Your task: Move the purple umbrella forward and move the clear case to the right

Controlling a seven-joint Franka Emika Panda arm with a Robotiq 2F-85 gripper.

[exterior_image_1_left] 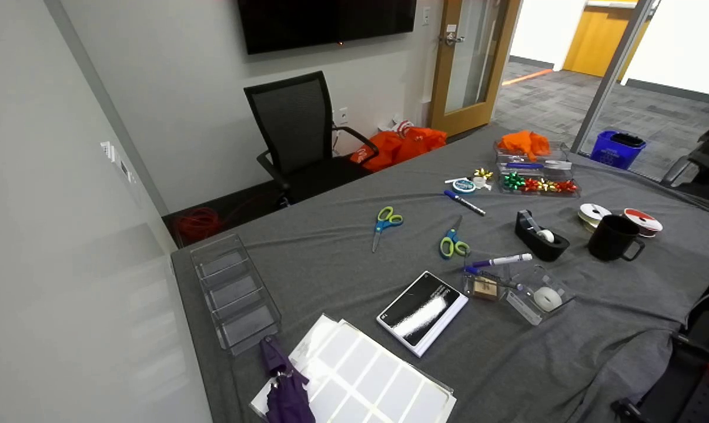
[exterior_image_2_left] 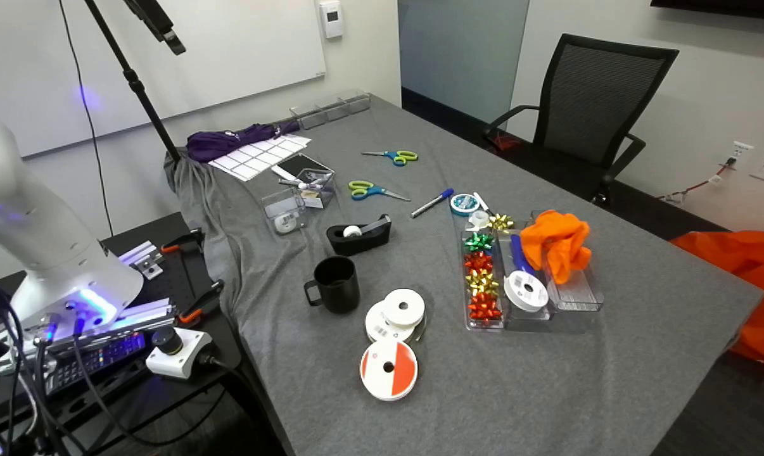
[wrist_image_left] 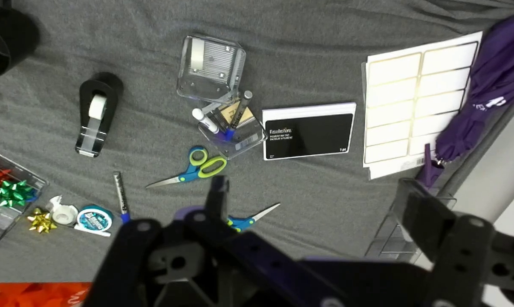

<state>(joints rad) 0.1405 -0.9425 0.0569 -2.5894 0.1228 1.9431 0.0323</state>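
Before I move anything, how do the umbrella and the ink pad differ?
Shape: the umbrella is a long, folded fabric bundle; the ink pad is a shorter, flat rectangle. Colour: the umbrella is purple; the ink pad is black and white. Place: the umbrella lies partly over the label sheets; the ink pad lies apart from them. Both rest on the table.

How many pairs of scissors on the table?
2: first pair nearer the tape dispenser; second pair nearer the office chair, partly hidden by the open gripper in the wrist view. No others visible.
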